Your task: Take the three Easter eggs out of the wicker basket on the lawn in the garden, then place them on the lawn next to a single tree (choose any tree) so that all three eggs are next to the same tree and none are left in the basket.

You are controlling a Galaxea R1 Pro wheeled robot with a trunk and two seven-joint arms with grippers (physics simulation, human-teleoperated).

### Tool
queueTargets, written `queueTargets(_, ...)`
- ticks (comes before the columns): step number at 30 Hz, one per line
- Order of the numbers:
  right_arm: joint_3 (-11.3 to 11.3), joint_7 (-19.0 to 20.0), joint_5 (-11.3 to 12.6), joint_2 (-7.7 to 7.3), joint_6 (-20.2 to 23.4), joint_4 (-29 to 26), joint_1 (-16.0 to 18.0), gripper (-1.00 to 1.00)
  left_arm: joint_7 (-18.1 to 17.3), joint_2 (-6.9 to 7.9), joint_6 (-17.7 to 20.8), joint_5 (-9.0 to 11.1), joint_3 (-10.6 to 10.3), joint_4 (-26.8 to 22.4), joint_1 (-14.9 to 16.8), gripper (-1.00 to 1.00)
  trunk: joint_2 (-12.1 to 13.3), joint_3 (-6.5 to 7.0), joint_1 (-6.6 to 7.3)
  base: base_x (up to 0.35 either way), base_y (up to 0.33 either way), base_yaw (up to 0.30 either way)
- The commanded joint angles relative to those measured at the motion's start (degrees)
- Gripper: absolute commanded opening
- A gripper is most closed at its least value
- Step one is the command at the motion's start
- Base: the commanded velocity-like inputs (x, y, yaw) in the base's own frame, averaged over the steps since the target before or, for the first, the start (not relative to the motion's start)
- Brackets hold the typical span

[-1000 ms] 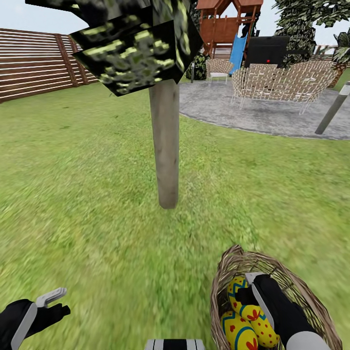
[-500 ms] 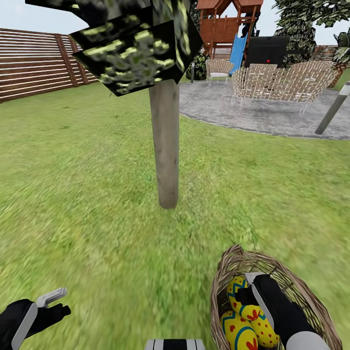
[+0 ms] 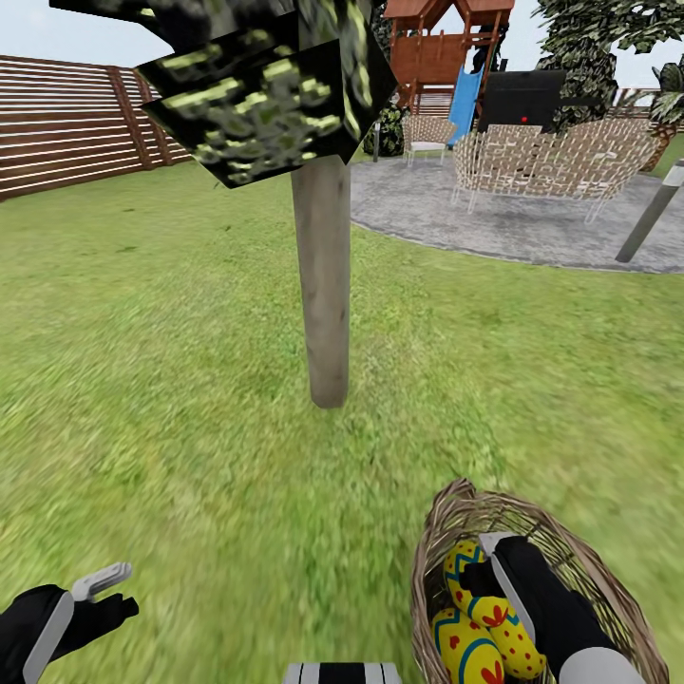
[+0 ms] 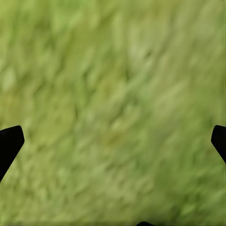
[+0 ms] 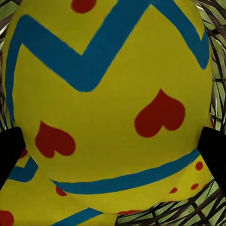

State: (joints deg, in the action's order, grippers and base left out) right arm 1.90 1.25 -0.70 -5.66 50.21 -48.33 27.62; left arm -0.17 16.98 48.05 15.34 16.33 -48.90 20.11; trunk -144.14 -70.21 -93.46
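No change is observed against the earlier head views: camera, both arms, basket and eggs sit in the same places. The wicker basket (image 3: pixel 532 579) stands on the lawn (image 3: pixel 171 380) at the near right, well short of the tree (image 3: pixel 323 285), whose single pale trunk rises from the grass ahead under a dark blocky crown. Eggs counted in the head view: three, an upper egg (image 3: pixel 480 589), a lower-left egg and a red-dotted egg at the lower right, all inside the basket, the right arm covering part of the interior. The right gripper (image 3: pixel 484 570) reaches into the basket; in the right wrist view its jaws stand spread on either side of the nearest egg (image 5: pixel 113 103), black tips at both edges, and contact cannot be told. The two other eggs lie beneath it. The left gripper (image 3: pixel 100 594) hangs over bare grass at the near left, jaws spread wide and holding nothing. Beyond: one brown fence (image 3: pixel 66 123), grey paving (image 3: pixel 494 223), one play structure (image 3: pixel 446 47).
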Motion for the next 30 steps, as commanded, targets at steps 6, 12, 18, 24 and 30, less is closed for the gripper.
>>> queueTargets(6, 0.5, 0.2, 0.4, -0.14, 0.5, 0.0, 0.0, -1.0, 0.0, -0.01, 0.3, 0.1, 0.1, -0.1, 0.0, 1.0, 0.0, 0.17, 0.04, 0.0, 0.0, 0.0)
queueTargets(12, 0.5, 0.2, 0.3, -0.14, 0.5, 0.0, 0.0, -1.0, 0.0, -0.01, 0.3, 0.0, 0.1, 0.0, 0.0, 1.0, 0.1, 1.5, 0.19, 0.0, 0.0, 0.0)
queueTargets(18, 0.5, 0.2, 0.4, -0.14, 0.5, 0.0, 0.0, -1.0, 0.1, 0.09, 0.4, 0.0, 0.3, 0.1, 0.0, 1.0, 0.2, 2.83, 0.34, -0.153, -0.012, 0.0)
queueTargets(24, 0.5, 0.2, 0.3, -0.09, 0.5, 0.0, 0.0, -1.0, 0.1, -0.18, 0.4, 0.0, 0.2, 0.2, 0.0, 1.0, 0.2, 4.16, 0.5, -0.021, -0.005, 0.0)
queueTargets(30, 0.6, 0.2, 0.3, -0.05, 0.4, 0.0, 0.0, -1.0, 0.1, -0.19, 0.4, 0.0, 0.1, 0.2, 0.0, 1.0, 0.3, 5.49, 0.65, 0.0, 0.0, 0.0)
